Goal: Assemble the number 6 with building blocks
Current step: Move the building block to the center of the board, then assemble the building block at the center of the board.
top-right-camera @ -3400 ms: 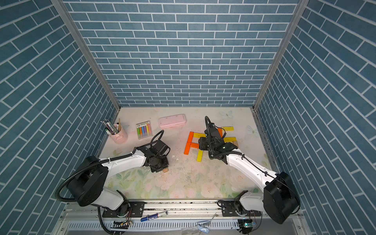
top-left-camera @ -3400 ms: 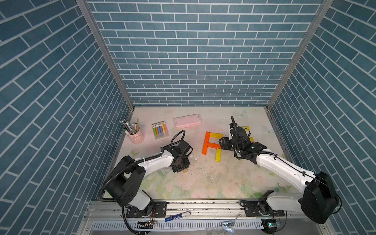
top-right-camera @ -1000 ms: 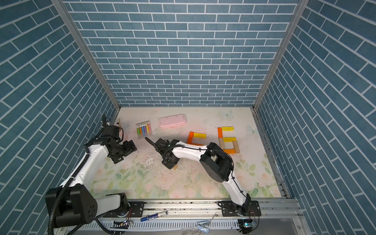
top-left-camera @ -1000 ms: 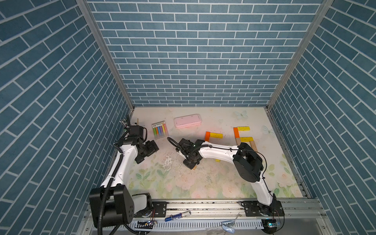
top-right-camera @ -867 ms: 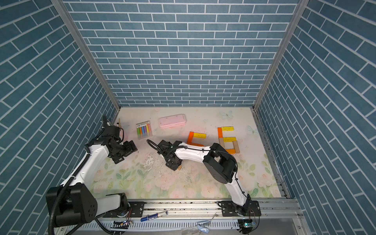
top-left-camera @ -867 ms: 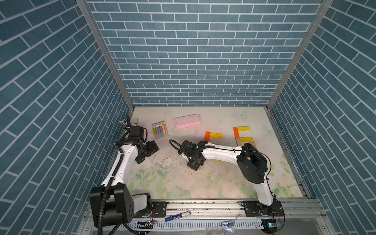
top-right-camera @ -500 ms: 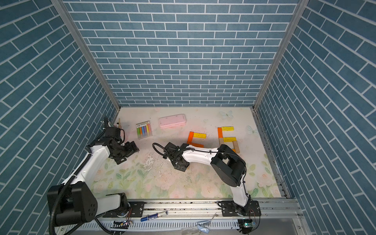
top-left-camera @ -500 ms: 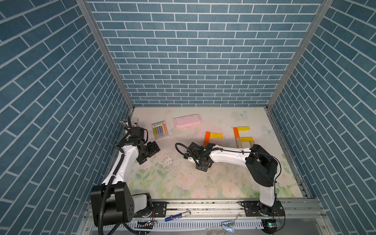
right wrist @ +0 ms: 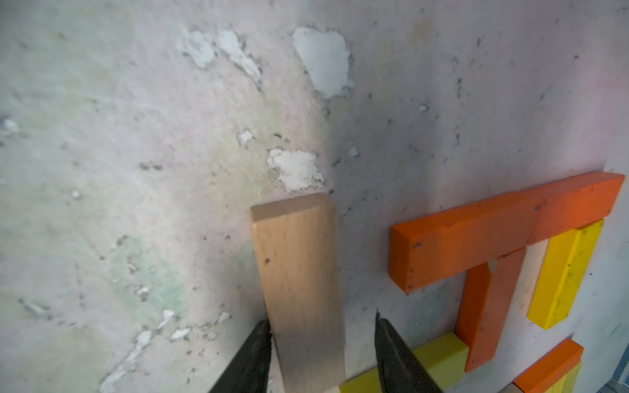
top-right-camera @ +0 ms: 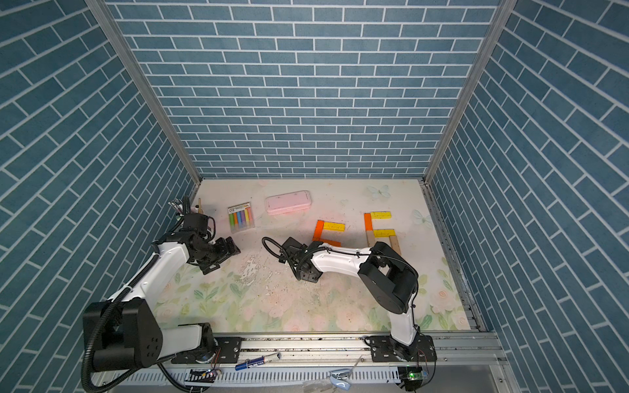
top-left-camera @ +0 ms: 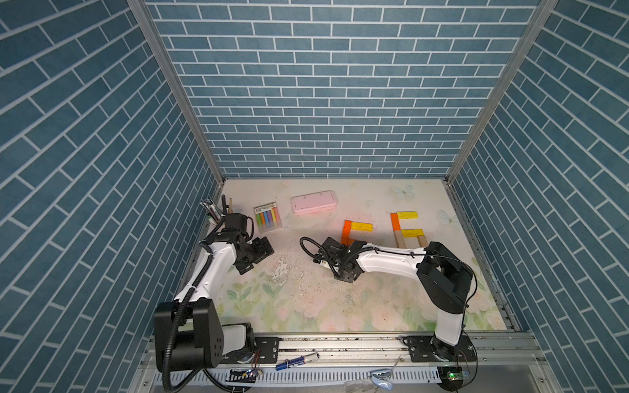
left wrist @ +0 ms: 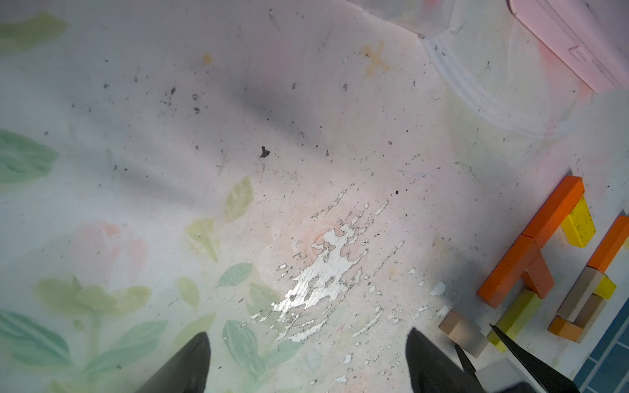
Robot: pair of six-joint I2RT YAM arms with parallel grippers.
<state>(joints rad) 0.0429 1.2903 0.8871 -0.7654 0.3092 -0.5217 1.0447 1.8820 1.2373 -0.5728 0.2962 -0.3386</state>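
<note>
1. Top views: the right gripper points down at the table just in front of the half-built figure, whose orange stem shows in both top views. What it stands over is hidden by the wrist. The left gripper hangs well apart, toward the table's left edge, so the right arm is much the nearer.
2. Left wrist: the left gripper has its jaws spread wide with nothing between them. The tan block lies flat at the figure's foot, beside a yellow block.
3. Right wrist: the tan block lies between the jaws of the right gripper. Its long axis is in line with the fingers and square to the orange stem. One finger touches its side and the other stands clear, so the pincer is partly open and clamps nothing. A gap separates the block from the stem's end. The block probably needs a sideways nudge toward the stem.
</note>
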